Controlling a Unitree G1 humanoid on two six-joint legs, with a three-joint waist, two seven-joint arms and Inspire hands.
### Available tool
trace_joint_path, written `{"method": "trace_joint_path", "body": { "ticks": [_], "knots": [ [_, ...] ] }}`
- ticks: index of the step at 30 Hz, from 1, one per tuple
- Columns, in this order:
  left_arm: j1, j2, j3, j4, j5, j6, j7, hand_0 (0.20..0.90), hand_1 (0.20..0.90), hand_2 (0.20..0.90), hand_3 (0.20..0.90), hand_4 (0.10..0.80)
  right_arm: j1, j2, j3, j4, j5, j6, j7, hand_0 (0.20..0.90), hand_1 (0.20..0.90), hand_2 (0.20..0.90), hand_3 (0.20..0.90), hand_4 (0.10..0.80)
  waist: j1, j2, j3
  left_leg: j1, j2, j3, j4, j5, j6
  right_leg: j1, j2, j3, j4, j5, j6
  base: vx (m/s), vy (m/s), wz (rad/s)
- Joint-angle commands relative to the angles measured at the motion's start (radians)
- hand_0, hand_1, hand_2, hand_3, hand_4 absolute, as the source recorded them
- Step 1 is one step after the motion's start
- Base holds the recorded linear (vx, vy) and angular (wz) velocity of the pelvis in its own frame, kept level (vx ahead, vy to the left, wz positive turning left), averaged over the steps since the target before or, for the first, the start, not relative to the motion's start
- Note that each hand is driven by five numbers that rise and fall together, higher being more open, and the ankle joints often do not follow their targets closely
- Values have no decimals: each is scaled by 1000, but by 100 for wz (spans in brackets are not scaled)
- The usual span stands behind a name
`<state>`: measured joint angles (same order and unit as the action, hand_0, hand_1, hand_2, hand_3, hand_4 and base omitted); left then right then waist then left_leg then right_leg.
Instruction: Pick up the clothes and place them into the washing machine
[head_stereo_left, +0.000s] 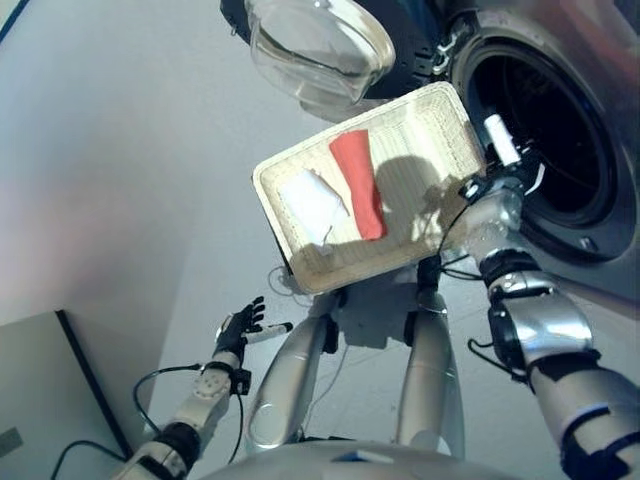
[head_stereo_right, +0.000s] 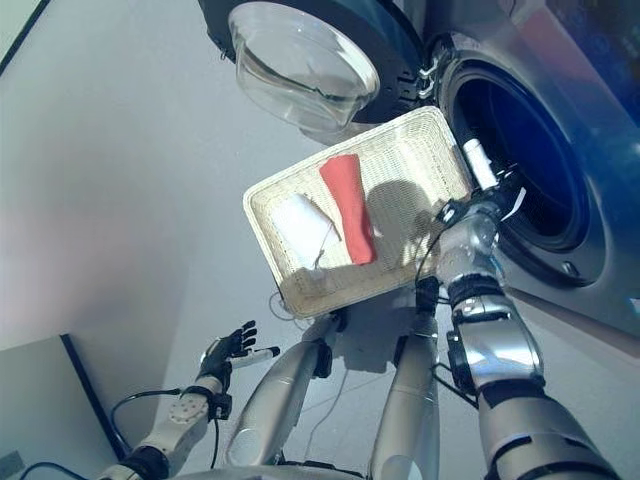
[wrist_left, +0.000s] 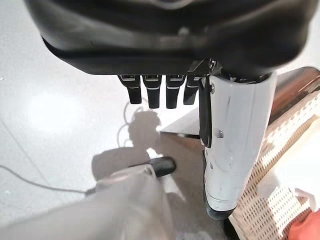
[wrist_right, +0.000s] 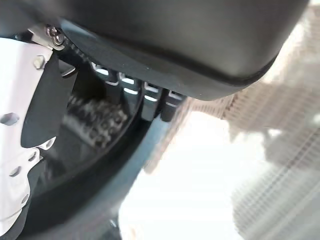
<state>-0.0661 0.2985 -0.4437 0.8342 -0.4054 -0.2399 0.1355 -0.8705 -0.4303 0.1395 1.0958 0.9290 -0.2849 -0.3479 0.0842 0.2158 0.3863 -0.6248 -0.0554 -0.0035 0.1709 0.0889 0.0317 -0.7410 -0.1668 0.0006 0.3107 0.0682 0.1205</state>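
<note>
the right hand (head_stereo_right: 487, 200) hovers at the right edge of a cream woven basket (head_stereo_right: 425, 135), just beside the round opening of the washing machine (head_stereo_right: 520, 160); its fingers (wrist_right: 150, 102) point straight out in a row and hold nothing, with the white-covered thumb set apart. in the basket lie a red cloth (head_stereo_right: 347, 205) and, just to its left, a white cloth (head_stereo_right: 303, 228), the two close together but whether they touch cannot be told. the machine's glass door (head_stereo_right: 300, 60) stands swung open above the basket. the left hand (head_stereo_left: 240, 328) hangs low near the grey floor (head_stereo_left: 120, 150), well apart from the basket, its fingers spread and empty.
</note>
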Motion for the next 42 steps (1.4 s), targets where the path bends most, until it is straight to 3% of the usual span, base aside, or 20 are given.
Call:
{"method": "trace_joint_path", "body": {
  "ticks": [1,2,6,11,23,42],
  "knots": [
    [52,114,66,-26,19,-29,43,900,900,900,900,800,30,41,91,-68,-206,56,8,900,900,900,900,800,35,-30,18,-80,3,-7,20,12,-65,86,35,-34,-110,39,-38,-3,-41,-1],
    [52,114,66,-26,19,-29,43,900,900,900,900,800,30,41,91,-68,-206,56,8,900,900,900,900,800,35,-30,18,-80,3,-7,20,12,-65,87,35,-34,-110,39,-38,-1,-48,5],
    [53,147,73,-71,54,-61,81,900,900,900,900,800,30,9,169,37,-497,114,-37,900,900,900,900,800,55,-47,30,-86,-4,-28,22,18,-66,97,24,-62,-114,39,-35,-5,-42,18],
    [57,167,72,-87,91,-77,109,900,900,900,900,800,4,-6,225,160,-669,147,-78,900,900,900,900,800,79,-56,40,-94,-11,-47,19,24,-66,103,17,-82,-119,41,-29,-3,-18,14],
    [22,160,63,-97,119,-103,160,900,900,900,900,800,-16,-68,233,375,-802,211,-131,900,900,900,900,800,129,-48,58,-102,-33,-82,18,34,-72,113,-9,-120,-112,33,-19,5,0,14],
    [23,127,38,-87,123,-96,145,900,900,900,900,800,52,-96,208,385,-837,218,-134,900,900,900,900,800,149,-54,66,-112,-45,-97,10,36,-70,122,-30,-136,-126,38,-7,10,13,6]
  ]
}}
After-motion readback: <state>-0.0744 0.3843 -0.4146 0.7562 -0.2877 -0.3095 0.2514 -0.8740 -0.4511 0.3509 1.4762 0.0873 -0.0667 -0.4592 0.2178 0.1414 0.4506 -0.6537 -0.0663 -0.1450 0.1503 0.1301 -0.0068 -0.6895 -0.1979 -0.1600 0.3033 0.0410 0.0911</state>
